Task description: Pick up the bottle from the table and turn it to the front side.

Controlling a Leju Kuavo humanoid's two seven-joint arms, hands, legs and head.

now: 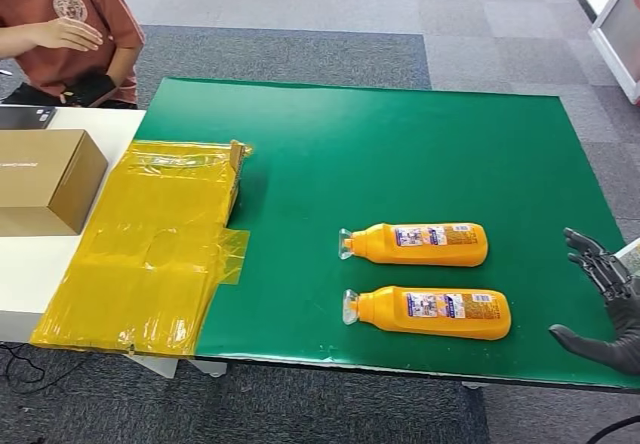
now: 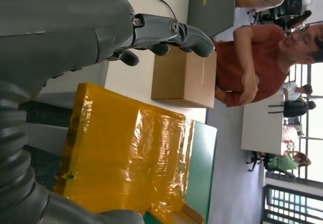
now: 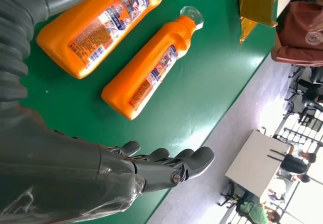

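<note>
Item: green tabletop (image 1: pixel 392 144), rectangular, standing on grey carpet.

Item: near bottle (image 1: pixel 428 312), orange, clear cap, lying flat on its side close to the tabletop's front edge, cap pointing toward the robot's left, printed label facing up. Same bottle from the right wrist (image 3: pixel 99 22), partly behind the thumb.

Item: far bottle (image 1: pixel 415 244), same make, lying parallel just behind the first, apart from it, cap also to the left, label up. From the right wrist (image 3: pixel 152 65) it lies clear of the hand.

Item: right hand (image 1: pixel 607 304), dark, at the tabletop's right edge, well apart from both bottles. Fingers spread and extended, thumb set apart below them; it holds nothing. From its own wrist (image 3: pixel 163 166) the fingers lie nearly straight above the green surface.

Item: left hand (image 2: pixel 152 35), seen from its wrist camera, fingers stretched out with nothing between them and the thumb.

Item: yellow film-wrapped package (image 1: pixel 155 244), flat and wide, lying across the tabletop's left end and the adjoining white table (image 1: pixel 30 254).

Item: brown cardboard box (image 1: pixel 45 179), closed, on the white table just left of the package.

Item: seated person in a rust-red shirt (image 1: pixel 72 24), behind the white table, one hand raised in front of the chest.
</note>
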